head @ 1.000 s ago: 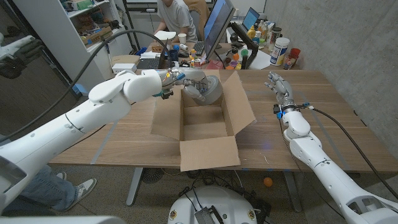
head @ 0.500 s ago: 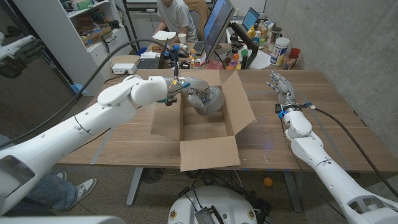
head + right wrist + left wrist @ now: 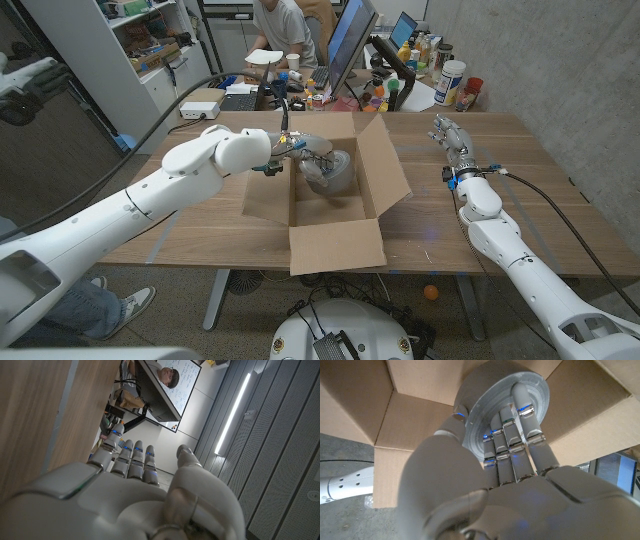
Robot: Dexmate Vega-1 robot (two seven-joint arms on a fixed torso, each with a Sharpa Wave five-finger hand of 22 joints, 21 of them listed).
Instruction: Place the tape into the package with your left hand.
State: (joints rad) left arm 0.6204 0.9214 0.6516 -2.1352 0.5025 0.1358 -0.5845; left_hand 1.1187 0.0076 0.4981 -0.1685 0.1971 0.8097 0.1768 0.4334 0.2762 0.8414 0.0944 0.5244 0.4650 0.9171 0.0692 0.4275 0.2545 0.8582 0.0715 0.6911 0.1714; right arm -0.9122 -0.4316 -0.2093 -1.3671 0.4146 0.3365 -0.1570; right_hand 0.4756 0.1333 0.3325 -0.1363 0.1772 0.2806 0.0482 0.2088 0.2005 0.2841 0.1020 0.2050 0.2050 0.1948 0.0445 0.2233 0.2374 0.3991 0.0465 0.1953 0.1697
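Tape [image 3: 334, 171] in left hand [image 3: 308, 158], inside open box [image 3: 336, 240]

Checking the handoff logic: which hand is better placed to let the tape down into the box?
Left. The left hand already grips the tape over the open cardboard box. The right hand holds nothing and sits at the table's far right, away from the box.

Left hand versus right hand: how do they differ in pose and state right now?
The left hand reaches inside the cardboard box, holding the tape roll; the right hand holds nothing, out by the table's right side. Left fingers wrap the roll; right fingers are partly bent. Both are grey.
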